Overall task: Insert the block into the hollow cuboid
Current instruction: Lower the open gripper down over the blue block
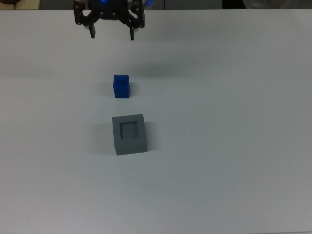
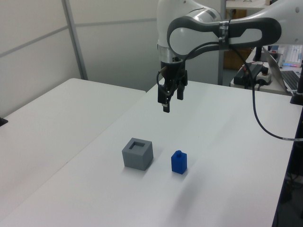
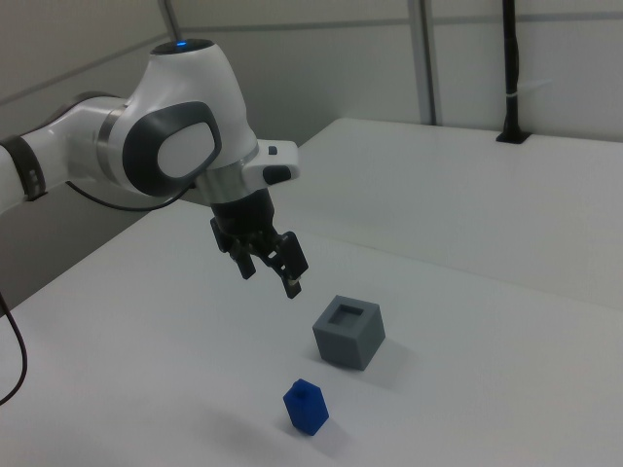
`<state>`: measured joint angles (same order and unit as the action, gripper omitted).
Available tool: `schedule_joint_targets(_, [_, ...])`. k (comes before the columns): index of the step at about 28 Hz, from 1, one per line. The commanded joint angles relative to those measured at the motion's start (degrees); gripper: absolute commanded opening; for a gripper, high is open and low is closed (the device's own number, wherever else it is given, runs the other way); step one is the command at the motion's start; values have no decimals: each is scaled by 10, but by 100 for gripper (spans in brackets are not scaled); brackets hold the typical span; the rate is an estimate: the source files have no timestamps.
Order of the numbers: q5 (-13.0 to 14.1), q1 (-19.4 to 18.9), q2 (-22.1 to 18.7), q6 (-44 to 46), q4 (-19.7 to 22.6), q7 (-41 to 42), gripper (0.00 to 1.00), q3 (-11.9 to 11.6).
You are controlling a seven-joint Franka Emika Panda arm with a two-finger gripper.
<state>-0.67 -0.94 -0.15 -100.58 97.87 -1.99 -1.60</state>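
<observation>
White tabletop (image 1: 234,146) all round, pale wall panels behind, and only two things on it. Your blue block (image 1: 121,86) stands upright on the table just beside the grey hollow cuboid (image 1: 129,134), a small gap between them, not touching. In the top view it sits above the cuboid; in the left view it's to the cuboid's right.

Your gripper (image 1: 111,33) hangs in the air well apart from the block, fingers spread apart and holding nothing, so I'd say you're still at the reach step.

Tips: come straight down over the block and square the fingers to its flat faces. I'd close across the faces that don't point at the cuboid, so neither finger has to squeeze into that gap. Grab it high enough to leave the bottom free, because the recess looks only a bit wider than the block.

Hard to tell: how deep the recess goes. The top view also cuts off everything above the gripper's fingers, and the block has a tiny mark on top I can't make out.
</observation>
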Motion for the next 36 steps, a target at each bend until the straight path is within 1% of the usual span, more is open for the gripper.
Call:
schedule_joint_targets(1, [13, 13, 27, 18, -20, 17, 100, -14])
schedule_joint_targets(4, [30, 14, 25, 39, -15, 50, 100, -12])
schedule_joint_targets(5, [31, 14, 25, 44, -13, 56, 100, -11])
schedule_joint_targets(8, [32, 13, 28, 32, 15, 57, 100, -10])
schedule_joint_targets(11, [32, 13, 29, -10, 42, 54, 100, -10])
schedule_joint_targets(12, [32, 13, 28, -45, 70, 54, 100, -10])
schedule_joint_targets(14, [31, 13, 28, -81, 95, 54, 100, -10])
schedule_joint_targets(16, [27, 12, 29, -113, 121, 54, 100, -10])
schedule_joint_targets(17, [25, 13, 31, -143, 143, 54, 100, -10])
schedule_joint_targets(20, [20, 12, 37, -181, 170, 55, 100, -10])
schedule_joint_targets(22, [6, 12, 46, -196, 184, 54, 100, -10])
schedule_joint_targets(23, [-8, 11, 54, -209, 195, 54, 100, -9])
schedule_joint_targets(28, [-13, 0, 71, -242, 213, 54, 100, -9])
schedule_joint_targets(29, [-13, -1, 80, -254, 215, 54, 100, -9])
schedule_joint_targets(36, [-13, -12, 100, -270, 215, 54, 100, -9])
